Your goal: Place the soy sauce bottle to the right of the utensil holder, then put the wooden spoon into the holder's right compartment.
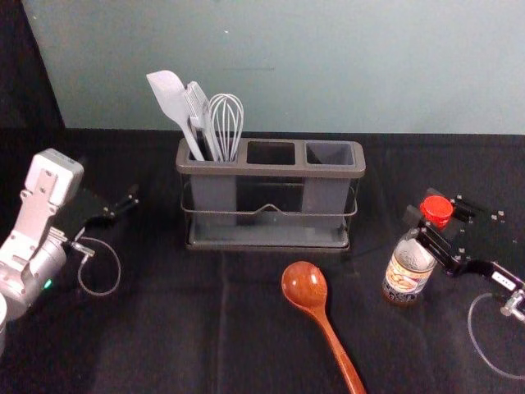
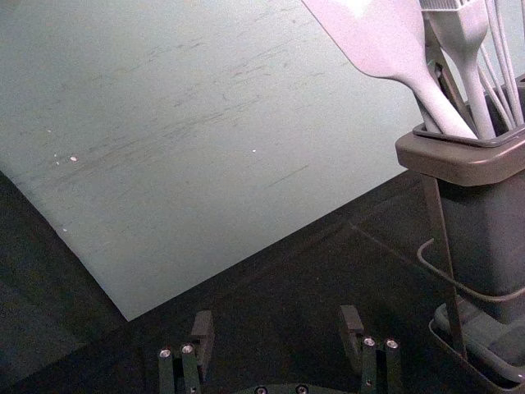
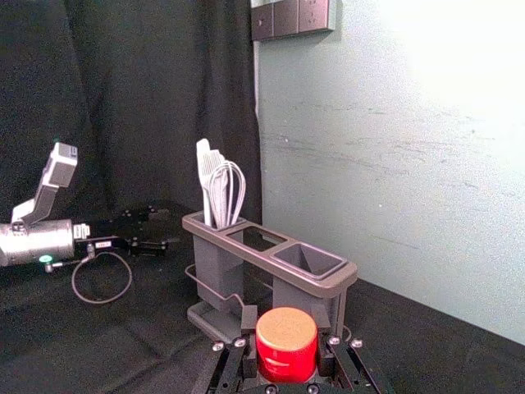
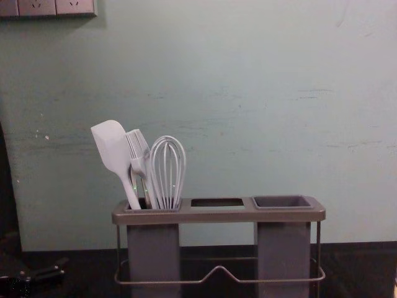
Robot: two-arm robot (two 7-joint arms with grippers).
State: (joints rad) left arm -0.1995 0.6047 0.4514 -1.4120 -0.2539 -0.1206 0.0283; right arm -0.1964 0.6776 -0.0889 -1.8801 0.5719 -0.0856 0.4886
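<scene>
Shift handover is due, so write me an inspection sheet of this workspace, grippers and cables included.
Surface: black cloth, creased.
Bottle: upright, red cap on, forward right of the holder; whether it touches the cloth, cannot tell.
Spoon: on the cloth before the holder, bowl toward it.
Holder: spatula, brush and whisk in left compartment; right compartment empty.
Clutter: nothing seen.
Left gripper: open, left of the holder.
Right gripper: closed on the bottle near its cap.
Cables: one loop at each wrist.
Surroundings: wall, sockets, black curtain.
</scene>
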